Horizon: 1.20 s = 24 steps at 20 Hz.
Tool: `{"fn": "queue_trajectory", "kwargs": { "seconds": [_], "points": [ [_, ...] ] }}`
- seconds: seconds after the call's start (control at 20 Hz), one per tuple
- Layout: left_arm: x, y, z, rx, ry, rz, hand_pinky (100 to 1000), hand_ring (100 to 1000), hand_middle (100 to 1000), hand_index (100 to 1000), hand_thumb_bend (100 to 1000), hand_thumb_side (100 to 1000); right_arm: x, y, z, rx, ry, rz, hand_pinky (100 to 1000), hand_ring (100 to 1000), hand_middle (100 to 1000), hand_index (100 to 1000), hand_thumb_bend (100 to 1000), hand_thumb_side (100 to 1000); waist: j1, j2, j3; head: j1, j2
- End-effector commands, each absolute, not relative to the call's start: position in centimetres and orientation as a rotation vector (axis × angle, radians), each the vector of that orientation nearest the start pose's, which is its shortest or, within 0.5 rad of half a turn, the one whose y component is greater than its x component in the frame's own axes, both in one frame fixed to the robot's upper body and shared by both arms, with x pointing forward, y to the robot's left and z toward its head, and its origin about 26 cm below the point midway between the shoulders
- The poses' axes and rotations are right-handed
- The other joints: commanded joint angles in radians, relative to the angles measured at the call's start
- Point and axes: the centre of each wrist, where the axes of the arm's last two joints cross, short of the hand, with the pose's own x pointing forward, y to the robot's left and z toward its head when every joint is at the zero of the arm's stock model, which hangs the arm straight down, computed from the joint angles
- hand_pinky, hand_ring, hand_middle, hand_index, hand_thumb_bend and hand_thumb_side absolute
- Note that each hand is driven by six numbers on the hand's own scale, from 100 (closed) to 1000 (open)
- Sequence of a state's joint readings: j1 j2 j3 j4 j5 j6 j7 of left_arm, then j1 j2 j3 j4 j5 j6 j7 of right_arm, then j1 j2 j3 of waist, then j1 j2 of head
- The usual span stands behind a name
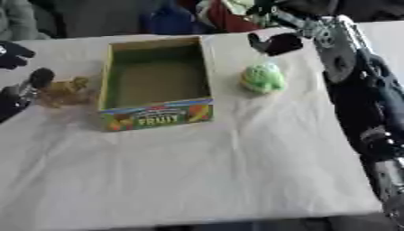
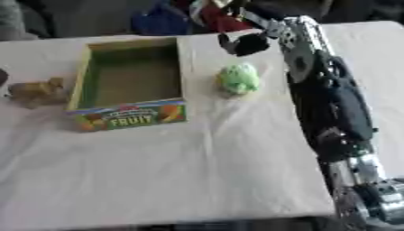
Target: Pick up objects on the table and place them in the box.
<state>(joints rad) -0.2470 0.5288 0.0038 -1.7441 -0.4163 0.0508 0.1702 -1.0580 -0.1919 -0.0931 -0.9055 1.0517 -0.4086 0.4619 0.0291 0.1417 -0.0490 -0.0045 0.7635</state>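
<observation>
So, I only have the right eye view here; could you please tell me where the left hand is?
Observer: In the left eye view the left hand comes in at the table's left edge, just left of the brown toy.
Operator: Thank you. Is it holding the toy?
Observer: A dark rounded part of the hand lies right by the toy's upper left side; I cannot tell whether they touch.
Operator: Does any more of that hand show?
Observer: Yes, another dark part shows farther back along the left edge, apart from the toy.
</observation>
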Motion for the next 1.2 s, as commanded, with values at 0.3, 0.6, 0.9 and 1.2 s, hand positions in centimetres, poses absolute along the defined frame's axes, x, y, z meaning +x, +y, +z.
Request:
{"fn": "queue_trajectory", "kwargs": {
  "seconds": [0.3,0.6,0.9,1.2],
  "points": [
    [32.3,33.5,16.2,0.952,-1.903,-0.621,704,633,652,665,919,942,50.5,-21.3,23.3,-0.687,-1.585,1.595,797,887,882,918,100,550,-0.005,-0.018,-0.002,-0.006,-0.006],
    [32.3,33.4,16.0,0.942,-1.908,-0.616,705,633,653,667,891,923,51.1,-20.7,21.3,-0.636,-1.458,1.627,800,887,888,918,100,622,-0.005,-0.019,-0.002,-0.015,-0.006],
    [32.3,33.3,16.0,0.931,-1.912,-0.617,705,630,651,666,881,917,51.4,-19.3,18.8,-0.636,-1.313,1.695,808,900,915,932,100,660,-0.003,-0.02,0.001,-0.022,-0.007],
    [32.4,33.2,16.0,0.928,-1.917,-0.617,705,629,650,665,891,923,51.4,-19.0,17.4,-0.701,-1.216,1.713,811,904,926,937,100,591,0.0,-0.021,0.004,-0.026,-0.01]
  ]
}}
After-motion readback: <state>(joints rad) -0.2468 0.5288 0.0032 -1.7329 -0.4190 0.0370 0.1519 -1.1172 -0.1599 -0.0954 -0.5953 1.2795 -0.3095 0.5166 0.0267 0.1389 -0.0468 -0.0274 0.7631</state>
